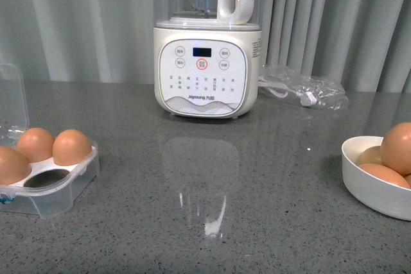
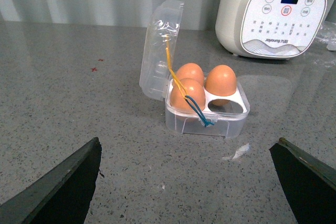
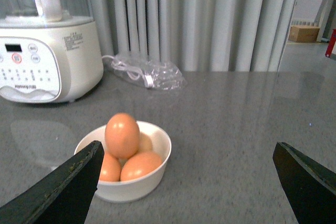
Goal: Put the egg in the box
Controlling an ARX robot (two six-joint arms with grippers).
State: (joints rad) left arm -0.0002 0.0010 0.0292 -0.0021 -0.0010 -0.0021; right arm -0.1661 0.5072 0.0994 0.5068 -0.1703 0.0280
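Note:
The box (image 1: 64, 192), a clear carton with its lid (image 2: 157, 51) standing open, sits at the table's left. It holds three orange-brown eggs (image 1: 72, 147), and one cup (image 2: 229, 106) is empty. More eggs (image 3: 122, 135) are piled in a white bowl (image 3: 152, 179) at the right, which also shows in the front view (image 1: 369, 187). My left gripper (image 2: 187, 141) is open, short of the box, with nothing between its fingers. My right gripper (image 3: 189, 144) is open, with the bowl beside one finger (image 3: 73, 182). Neither arm shows in the front view.
A white Joyoung blender (image 1: 205, 62) stands at the back centre. A clear plastic bag with a cable (image 1: 305, 88) lies to its right. Yellow and blue bands (image 2: 194, 106) hang over the box's front. Grey curtains close off the back.

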